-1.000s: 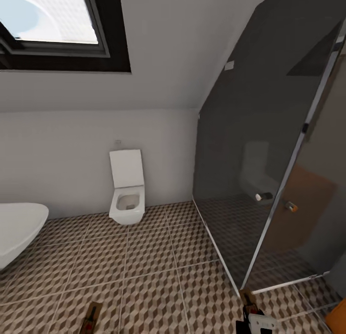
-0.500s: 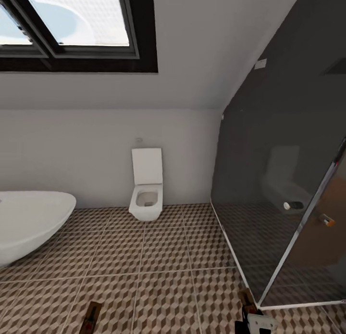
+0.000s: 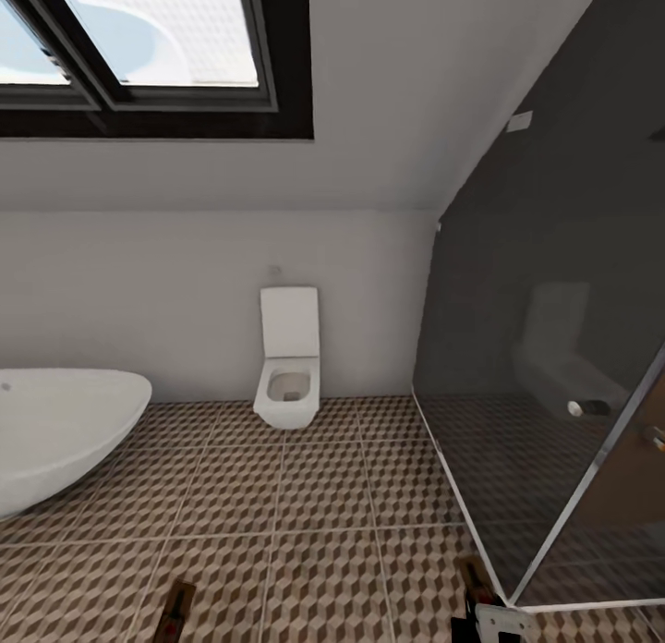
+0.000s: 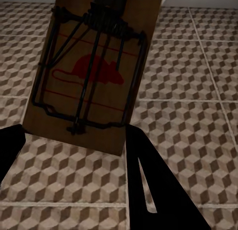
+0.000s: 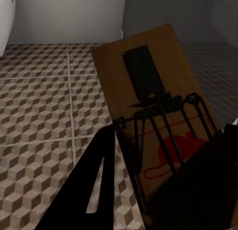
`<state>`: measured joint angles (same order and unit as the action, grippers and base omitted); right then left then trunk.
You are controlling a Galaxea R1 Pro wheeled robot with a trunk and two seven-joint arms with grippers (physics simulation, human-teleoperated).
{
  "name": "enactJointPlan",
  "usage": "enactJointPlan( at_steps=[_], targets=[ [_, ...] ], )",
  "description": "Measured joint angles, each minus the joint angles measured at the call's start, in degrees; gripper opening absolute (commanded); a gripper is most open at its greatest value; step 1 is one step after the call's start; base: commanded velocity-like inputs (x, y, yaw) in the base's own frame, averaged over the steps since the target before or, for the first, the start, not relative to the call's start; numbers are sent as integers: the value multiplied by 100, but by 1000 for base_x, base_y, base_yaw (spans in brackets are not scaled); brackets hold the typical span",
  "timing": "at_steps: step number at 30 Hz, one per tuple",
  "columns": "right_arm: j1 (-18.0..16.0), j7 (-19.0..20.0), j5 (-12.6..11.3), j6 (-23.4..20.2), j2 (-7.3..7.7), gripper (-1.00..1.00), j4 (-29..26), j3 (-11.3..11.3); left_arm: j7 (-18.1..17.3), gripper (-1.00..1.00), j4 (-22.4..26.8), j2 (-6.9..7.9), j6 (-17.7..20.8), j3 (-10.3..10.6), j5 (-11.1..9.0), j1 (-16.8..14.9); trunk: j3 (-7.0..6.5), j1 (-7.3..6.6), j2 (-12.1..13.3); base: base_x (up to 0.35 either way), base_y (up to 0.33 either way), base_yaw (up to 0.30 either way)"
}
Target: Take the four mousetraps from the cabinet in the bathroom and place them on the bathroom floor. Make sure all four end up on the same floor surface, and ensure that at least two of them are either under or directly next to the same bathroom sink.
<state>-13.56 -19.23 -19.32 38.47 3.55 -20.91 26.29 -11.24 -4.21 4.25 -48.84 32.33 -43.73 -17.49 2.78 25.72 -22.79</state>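
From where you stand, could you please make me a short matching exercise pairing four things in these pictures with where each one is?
Things:
1. toilet
2. bathtub
3. shower glass
4. mousetrap

Places:
A. held between the left gripper fingers, above the tiled bathroom floor
B. at the head view's left edge
C. against the far white wall, lid up
D. along the head view's right side

Pairs: 1-C, 2-B, 3-D, 4-A
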Motion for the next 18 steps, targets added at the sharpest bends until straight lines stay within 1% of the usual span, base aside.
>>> enactJointPlan(
  at_steps=[12, 18],
  targets=[
    [0, -2, -1, 0, 0, -100, 1, -3, -3, -100, 0, 7, 0, 0, 0, 0, 0, 0, 0, 244, 115, 0],
    [0, -2, 0, 1, 0, -100, -1, 1, -3, -100, 1, 9, 1, 0, 0, 0, 0, 2, 1, 60, 26, 0]
  ],
)
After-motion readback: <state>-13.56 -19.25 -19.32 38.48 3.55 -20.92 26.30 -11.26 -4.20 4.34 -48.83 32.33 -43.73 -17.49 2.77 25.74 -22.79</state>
